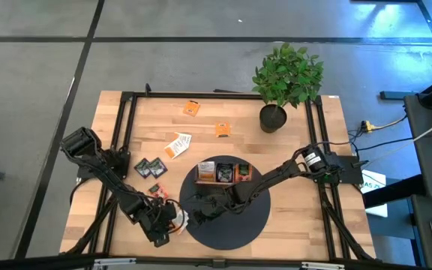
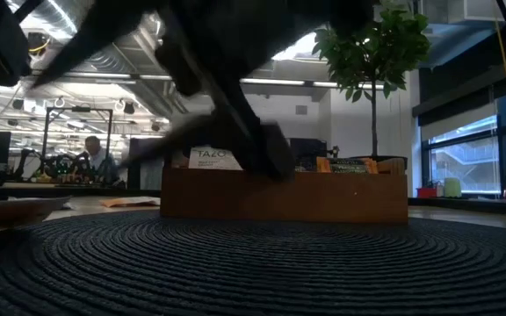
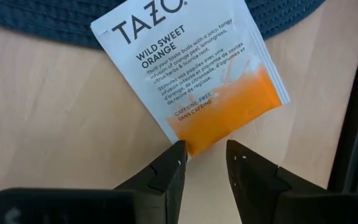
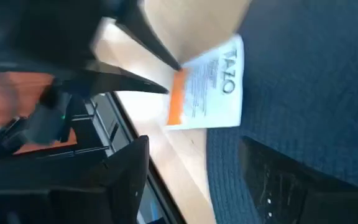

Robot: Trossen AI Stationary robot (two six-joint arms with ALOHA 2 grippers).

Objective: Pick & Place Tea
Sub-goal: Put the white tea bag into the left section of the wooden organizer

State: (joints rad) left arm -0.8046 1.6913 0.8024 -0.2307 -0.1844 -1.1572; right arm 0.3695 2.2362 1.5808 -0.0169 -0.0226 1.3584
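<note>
A white-and-orange tea sachet (image 3: pixel 191 74) lies flat, its white end on the dark round mat (image 1: pixel 231 225) and its orange end on the bare wood. My left gripper (image 3: pixel 205 152) is open and slants down at the sachet's orange corner, one fingertip on each side of it. My right gripper (image 4: pixel 197 174) is open wide a little way from the sachet (image 4: pixel 210 87), above the mat's edge, with nothing between its fingers. In the high view both grippers meet at the mat's left rim (image 1: pixel 182 219). More tea sachets stand in the wooden tray (image 1: pixel 223 181). My left gripper has its fingertips (image 3: pixel 178 152) on either side of the sachet's orange corner (image 3: pixel 197 140), coming slanted from above. I cannot tell whether they touch it. The sachet lies flat on the mat and the table.
Loose sachets lie on the table: orange ones (image 1: pixel 192 108) (image 1: pixel 222 129), a white-and-orange one (image 1: pixel 177 144), black ones (image 1: pixel 150 167) and a red one (image 1: pixel 156 191). A potted plant (image 1: pixel 283 82) stands at the far right. Black frame rails (image 1: pixel 122 150) run along the table's sides.
</note>
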